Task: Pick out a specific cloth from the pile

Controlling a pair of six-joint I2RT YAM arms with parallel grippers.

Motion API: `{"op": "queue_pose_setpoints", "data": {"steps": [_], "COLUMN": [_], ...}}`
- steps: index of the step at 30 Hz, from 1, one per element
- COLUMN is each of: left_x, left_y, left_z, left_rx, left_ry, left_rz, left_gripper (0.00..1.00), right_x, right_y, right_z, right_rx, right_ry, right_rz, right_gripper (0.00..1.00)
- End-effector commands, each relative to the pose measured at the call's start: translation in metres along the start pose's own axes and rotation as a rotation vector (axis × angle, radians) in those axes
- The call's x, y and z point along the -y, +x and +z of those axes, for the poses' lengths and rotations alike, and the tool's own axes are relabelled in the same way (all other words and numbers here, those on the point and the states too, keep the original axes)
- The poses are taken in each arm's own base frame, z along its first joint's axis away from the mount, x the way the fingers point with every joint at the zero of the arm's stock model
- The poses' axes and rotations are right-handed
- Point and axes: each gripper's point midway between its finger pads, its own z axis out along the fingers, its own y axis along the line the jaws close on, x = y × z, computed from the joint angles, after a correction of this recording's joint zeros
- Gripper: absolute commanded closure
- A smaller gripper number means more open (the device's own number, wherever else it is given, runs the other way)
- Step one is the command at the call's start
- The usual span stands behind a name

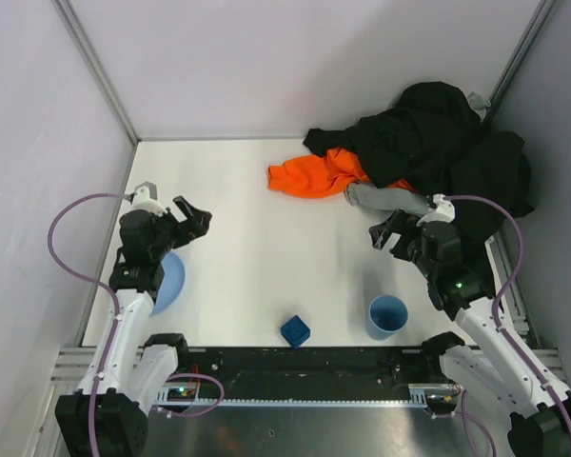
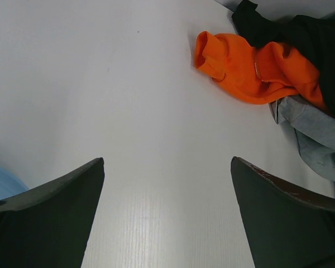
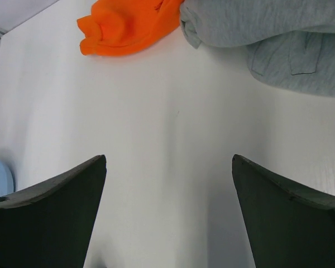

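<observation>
1) left hand: left edge, fingers wide, empty.
2) blue dish: left edge, partly under that arm.
3) blue cube: near edge, middle.
4) orange garment: far side, touching pile.
5) cloth: grey, pile's near rim, against orange garment.
6) blue cup: near edge, right.
7) right hand: wide, empty, just short of cloth.
8) pile: far right corner.

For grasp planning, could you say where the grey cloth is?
In the top view, right side, the cloth lies between the orange garment and the right gripper.

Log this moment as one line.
phase: pre-grasp | right fingers: open, short of grey cloth | left fingers: open, over table | grey cloth: ungrasped, at pile edge
</observation>
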Motion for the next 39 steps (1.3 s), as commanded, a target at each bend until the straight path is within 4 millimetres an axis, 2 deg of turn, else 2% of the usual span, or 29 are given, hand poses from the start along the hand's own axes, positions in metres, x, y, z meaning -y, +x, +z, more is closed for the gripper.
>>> {"op": "queue_pose_setpoints", "data": {"steps": [1, 4, 8, 12, 17, 24, 30, 34, 39], "left_x": [0.014, 0.035, 0.063, 0.074, 0.075, 0.065, 0.066, 0.065, 0.073], "left_y": [-0.016, -0.011, -0.013, -0.018, -0.01, 0.019, 0.045, 0.053, 0.05], "left_z": [-0.004, -0.008, -0.018, -0.018, -0.009, 0.01, 0.023, 0.029, 0.03], "left_rx": [0.023, -0.032, -0.069, -0.067, -0.139, -0.273, -0.357, -0.352, -0.295], "left_ry": [0.045, 0.159, 0.308, 0.36, 0.385, 0.264, 0.089, -0.024, -0.112], "left_rz": [0.001, 0.009, 0.033, 0.046, 0.038, 0.084, 0.339, 0.499, 0.668], "left_gripper": [0.0, 0.0, 0.0, 0.0, 0.0, 0.0, 0.0, 0.0, 0.0], "right_x": [-0.001, -0.009, -0.007, 0.004, 0.021, 0.029, 0.037, 0.041, 0.043], "right_y": [-0.018, -0.021, -0.028, -0.025, -0.021, -0.013, -0.004, -0.002, 0.001], "right_z": [-0.008, -0.015, -0.019, -0.017, -0.016, -0.017, -0.019, -0.02, -0.021], "right_rx": [0.044, 0.044, 0.053, 0.001, -0.038, -0.087, -0.132, -0.14, -0.157], "right_ry": [0.034, -0.034, -0.049, -0.044, 0.012, 0.031, 0.045, 0.056, 0.06], "right_rz": [0.013, -0.057, -0.013, 0.024, 0.041, 0.04, 0.035, 0.039, 0.039], "right_gripper": [0.01, 0.01, 0.01, 0.01, 0.01, 0.01, 0.01, 0.01, 0.01]}}
